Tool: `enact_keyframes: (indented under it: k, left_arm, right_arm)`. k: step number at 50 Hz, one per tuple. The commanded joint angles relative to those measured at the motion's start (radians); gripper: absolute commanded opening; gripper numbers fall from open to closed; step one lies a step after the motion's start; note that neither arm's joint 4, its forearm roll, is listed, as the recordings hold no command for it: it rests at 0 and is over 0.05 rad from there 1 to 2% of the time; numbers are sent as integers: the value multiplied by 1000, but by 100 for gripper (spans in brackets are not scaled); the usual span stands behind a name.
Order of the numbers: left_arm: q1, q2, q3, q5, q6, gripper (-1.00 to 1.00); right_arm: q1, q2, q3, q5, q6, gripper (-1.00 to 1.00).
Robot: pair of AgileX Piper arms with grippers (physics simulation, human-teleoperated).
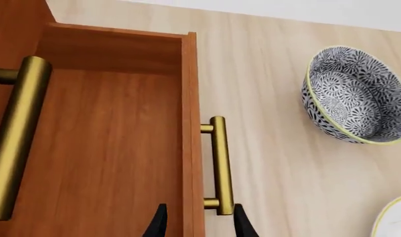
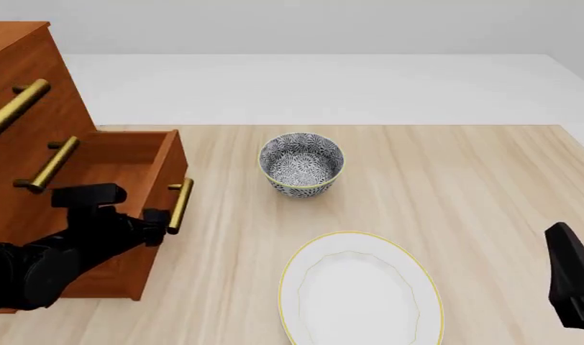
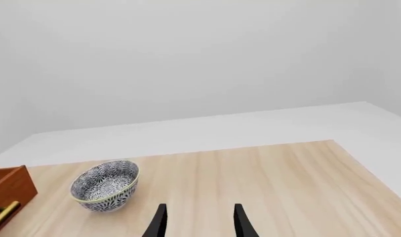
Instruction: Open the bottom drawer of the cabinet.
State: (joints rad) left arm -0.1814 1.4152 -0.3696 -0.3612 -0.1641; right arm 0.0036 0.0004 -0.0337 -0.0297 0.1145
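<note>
The cabinet [image 2: 24, 65] stands at the table's left edge. Its bottom drawer [image 2: 129, 162] is pulled out toward the table's middle, its wooden inside [image 1: 108, 148] showing. The drawer's brass handle [image 2: 180, 205] faces the bowl. My left gripper [image 2: 157, 226] is at the near end of that handle [image 1: 220, 163]. Its fingers straddle the drawer's front panel and the handle's end with a wide gap, so it is open [image 1: 200, 224]. My right gripper [image 3: 200, 222] is open over bare table at the near right [image 2: 561, 244], far from the cabinet.
A patterned bowl [image 2: 300, 163] sits mid-table, right of the drawer. A white plate [image 2: 359, 291] with a yellow rim lies nearer the front. The middle drawer's brass handle [image 1: 16, 133] hangs above the open drawer.
</note>
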Motion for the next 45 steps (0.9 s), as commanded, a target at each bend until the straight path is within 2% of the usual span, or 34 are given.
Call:
enact_keyframes:
  k: [1,2,7,9,11,12,14,15,17,19,20,45]
  left_arm:
    - [-11,159,-17,-22,-11,100]
    - [-10,155,-20,-21,3,100]
    - [-33,163,-36,-12,-15,100]
    - [-24,161,-43,-8,13,100]
    - [-34,163,-47,-3,-4,100]
    - [-27,155,-49,-1,19,100]
    - [-40,158,-52,4,-5,100]
    - [-38,150,-54,7,16,100]
    - [-50,155,-59,9,-1,100]
    - [-46,153,-66,11,22,100]
    - [-53,159,-70,13,7,100]
    - [-120,143,-120,59,23,100]
  right_arm:
    - [-9,0,-6,5,0,100]
    - [-9,0,-4,3,1,100]
    - [-12,0,-5,2,2,100]
    - [-12,0,-6,3,3,100]
    - [-13,0,-6,3,3,100]
    - [-14,0,-5,1,4,100]
    - [-14,0,-3,0,3,100]
    - [-14,0,-3,0,4,100]
    - [-13,0,-5,1,4,100]
    - [-14,0,-3,-1,5,100]
    - [-14,0,-3,0,5,100]
    - [-19,0,-3,-3,9,100]
